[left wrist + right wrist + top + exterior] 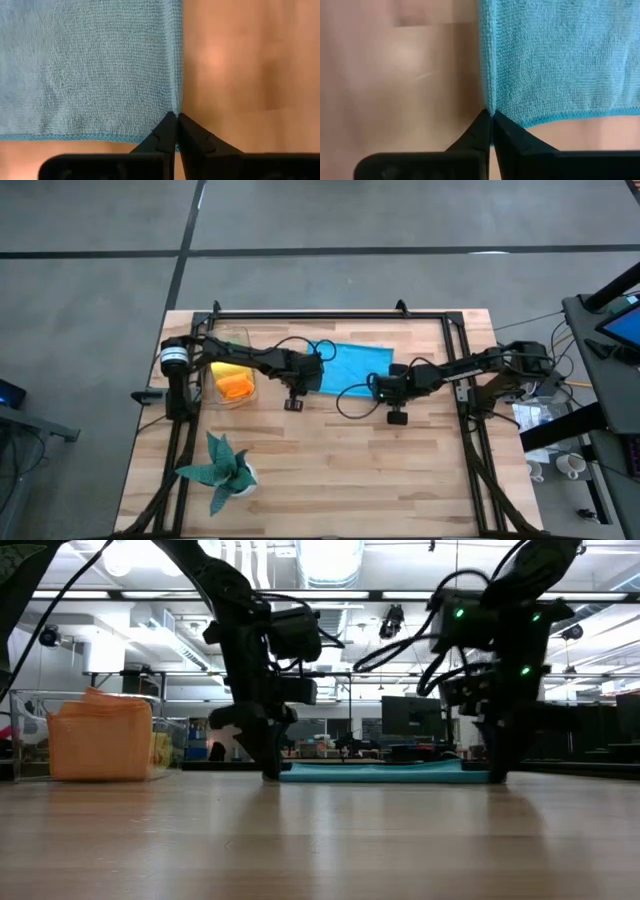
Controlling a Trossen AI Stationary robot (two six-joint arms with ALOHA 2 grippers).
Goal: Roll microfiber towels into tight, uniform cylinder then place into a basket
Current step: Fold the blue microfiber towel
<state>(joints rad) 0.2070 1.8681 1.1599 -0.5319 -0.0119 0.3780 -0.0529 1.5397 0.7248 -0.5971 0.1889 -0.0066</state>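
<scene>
The blue towel [352,368] lies spread flat on the table, and also shows in the low view [385,772]. My left gripper [176,119] is shut at the towel's near-left corner [314,386]. My right gripper [490,116] is shut at its near-right corner [388,390]. Both point down at the table, as the low view shows for the left [270,770] and the right [495,772]. The clear basket [232,376] stands left of the towel with an orange towel [238,387] and a yellow towel [227,369] inside. The green towel is out of view. My left gripper pinches the blue towel's side edge [178,107] between its two fingertips, just by the near-left corner. The fingers come from above, pointing down. The towel lies flat on the table. My right gripper pinches the towel's opposite side edge [487,104] between its two fingertips, just by the near-right corner. The fingers come from above, pointing down. The towel lies flat on the table.
A dark teal plant in a white pot [225,470] stands at the near left. A black metal frame [330,313] runs round the table's far and side edges. Bare wood [350,470] lies between the towel and the near edge.
</scene>
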